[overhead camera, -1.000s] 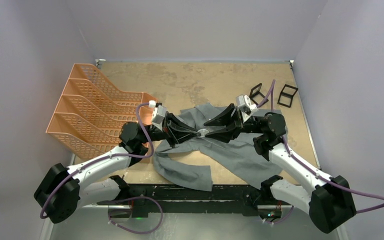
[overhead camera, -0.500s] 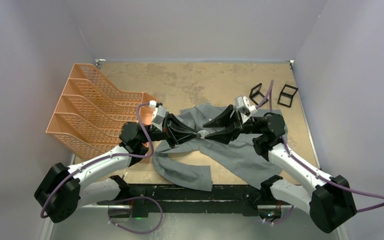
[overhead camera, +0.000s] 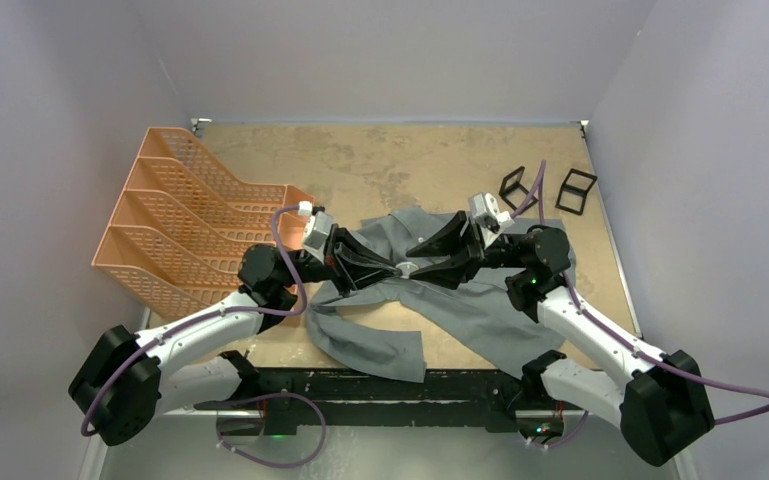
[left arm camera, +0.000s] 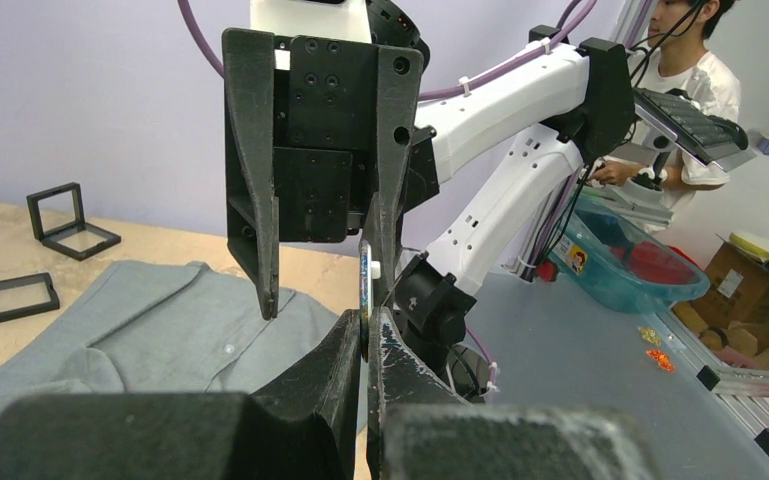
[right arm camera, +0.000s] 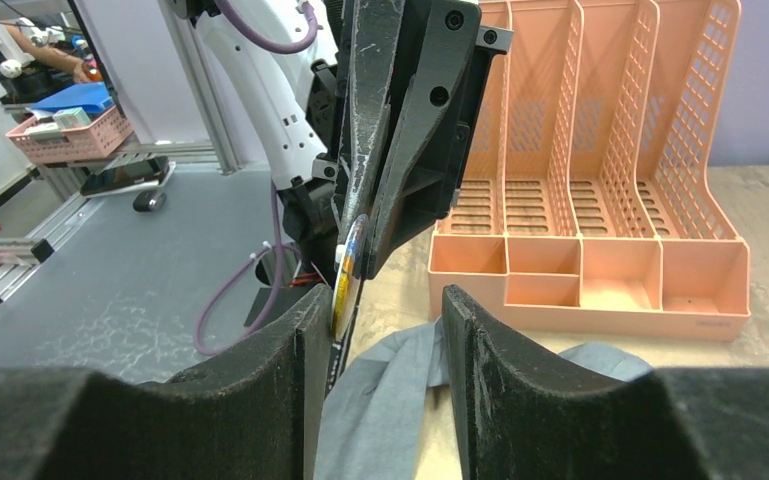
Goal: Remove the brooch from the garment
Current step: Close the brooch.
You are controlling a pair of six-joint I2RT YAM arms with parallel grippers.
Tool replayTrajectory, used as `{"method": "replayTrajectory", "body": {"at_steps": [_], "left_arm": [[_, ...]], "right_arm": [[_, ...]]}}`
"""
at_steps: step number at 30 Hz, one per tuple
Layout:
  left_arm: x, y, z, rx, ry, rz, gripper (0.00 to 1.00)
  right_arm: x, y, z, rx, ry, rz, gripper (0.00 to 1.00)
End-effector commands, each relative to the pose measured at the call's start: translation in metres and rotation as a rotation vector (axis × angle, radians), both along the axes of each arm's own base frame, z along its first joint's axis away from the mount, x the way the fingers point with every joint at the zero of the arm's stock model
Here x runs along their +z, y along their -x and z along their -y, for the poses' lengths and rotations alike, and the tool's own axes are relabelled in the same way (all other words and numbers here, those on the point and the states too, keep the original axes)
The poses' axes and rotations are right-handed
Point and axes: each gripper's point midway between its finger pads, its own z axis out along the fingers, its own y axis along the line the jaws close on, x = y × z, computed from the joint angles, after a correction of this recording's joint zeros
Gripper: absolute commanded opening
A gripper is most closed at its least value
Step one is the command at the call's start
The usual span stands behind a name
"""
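Note:
The grey garment (overhead camera: 480,310) lies crumpled on the table below both grippers; it also shows in the left wrist view (left arm camera: 160,330) and the right wrist view (right arm camera: 390,400). The brooch (left arm camera: 364,285) is a thin round disc seen edge-on, held off the cloth. My left gripper (overhead camera: 398,268) is shut on the brooch's lower edge (right arm camera: 348,265). My right gripper (overhead camera: 416,263) faces it tip to tip and is open. Its fingers (left arm camera: 260,260) straddle the brooch, and one finger lies close beside the disc.
An orange multi-slot file rack (overhead camera: 190,220) stands at the left and shows behind the left gripper in the right wrist view (right arm camera: 600,200). Two small black frames (overhead camera: 513,187) (overhead camera: 577,190) stand at the back right. The table's near edge (overhead camera: 390,380) lies just below the garment.
My right gripper has edged slightly left, closer around the brooch. My left gripper has kept its hold and hardly moved.

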Motion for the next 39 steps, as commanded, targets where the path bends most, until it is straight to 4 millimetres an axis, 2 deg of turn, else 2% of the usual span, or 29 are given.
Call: {"method": "replayTrajectory", "body": {"at_steps": [1, 16, 31, 39], "left_arm": [[0.023, 0.009, -0.001, -0.03, 0.054, 0.063, 0.0], [0.023, 0.011, 0.001, -0.046, 0.051, 0.068, 0.0], [0.023, 0.013, -0.002, -0.024, 0.049, 0.1, 0.0], [0.024, 0.021, -0.004, -0.033, 0.054, 0.141, 0.0]], "right_arm": [[0.009, 0.005, 0.0, 0.014, -0.019, 0.058, 0.46], [0.011, 0.004, -0.004, 0.019, -0.024, 0.048, 0.42], [0.015, -0.01, -0.006, -0.061, -0.05, -0.003, 0.28], [0.016, -0.015, -0.006, -0.083, -0.067, -0.04, 0.23]]}}
